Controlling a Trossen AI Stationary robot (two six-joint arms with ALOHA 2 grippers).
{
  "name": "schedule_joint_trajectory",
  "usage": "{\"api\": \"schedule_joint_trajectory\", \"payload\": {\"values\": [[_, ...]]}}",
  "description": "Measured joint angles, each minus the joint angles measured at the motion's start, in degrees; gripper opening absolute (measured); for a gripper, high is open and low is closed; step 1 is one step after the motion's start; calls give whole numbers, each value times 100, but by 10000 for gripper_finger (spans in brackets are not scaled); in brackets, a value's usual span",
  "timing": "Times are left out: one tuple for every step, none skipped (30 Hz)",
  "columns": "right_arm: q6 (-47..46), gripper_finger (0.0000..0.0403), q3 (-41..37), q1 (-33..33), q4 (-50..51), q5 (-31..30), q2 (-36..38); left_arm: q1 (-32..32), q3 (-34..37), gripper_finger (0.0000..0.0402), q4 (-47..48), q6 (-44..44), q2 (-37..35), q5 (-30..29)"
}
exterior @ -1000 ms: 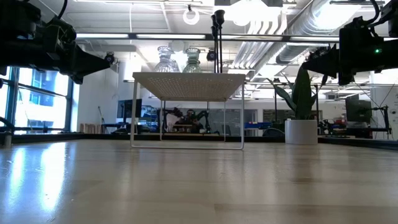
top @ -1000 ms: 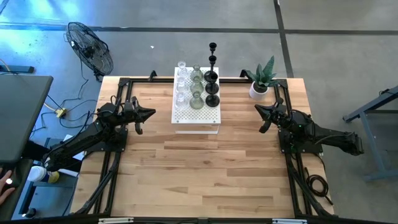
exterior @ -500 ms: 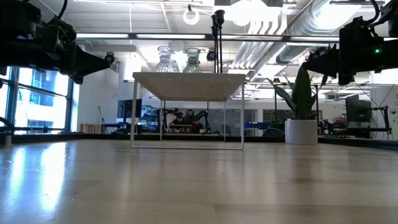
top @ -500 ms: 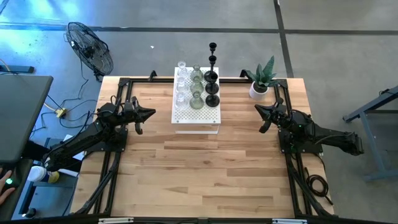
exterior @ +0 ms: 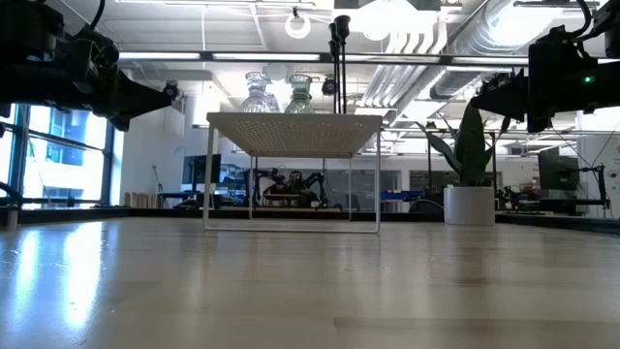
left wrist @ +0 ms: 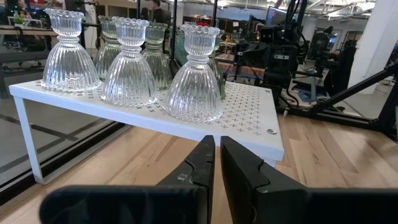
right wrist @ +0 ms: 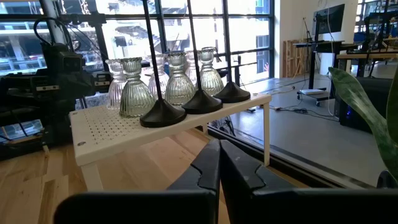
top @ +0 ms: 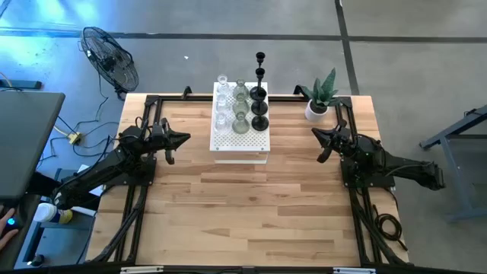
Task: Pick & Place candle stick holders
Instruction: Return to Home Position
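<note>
while left arm (top: 114, 164), right arm (top: 388, 166) wait, holders (top: 240, 122) top shelf (top: 240, 143)

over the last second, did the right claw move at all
No. In the high view the right claw keeps the same spot against the white plant pot.

On the perforated shelf (top: 242, 144) at the table's (top: 243, 205) back centre, glass candle stick holders (top: 240, 122) stand in two rows left of the stemmed holders (top: 259, 122); the potted plant (top: 323, 93) stands right of the shelf
</note>
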State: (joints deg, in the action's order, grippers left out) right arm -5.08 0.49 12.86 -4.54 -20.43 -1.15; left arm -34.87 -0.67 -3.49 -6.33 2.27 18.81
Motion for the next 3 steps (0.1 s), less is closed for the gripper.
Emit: {"api": "schedule_joint_trajectory", "payload": {"values": [[0, 1, 0, -1, 0, -1, 0, 0, 0, 24, 0, 0, 1, 0], [0, 0, 0, -1, 0, 0, 0, 2, 0, 24, -2, 0, 0, 0], [0, 0, 0, -1, 0, -1, 0, 2, 0, 24, 0, 0, 1, 0]]}}
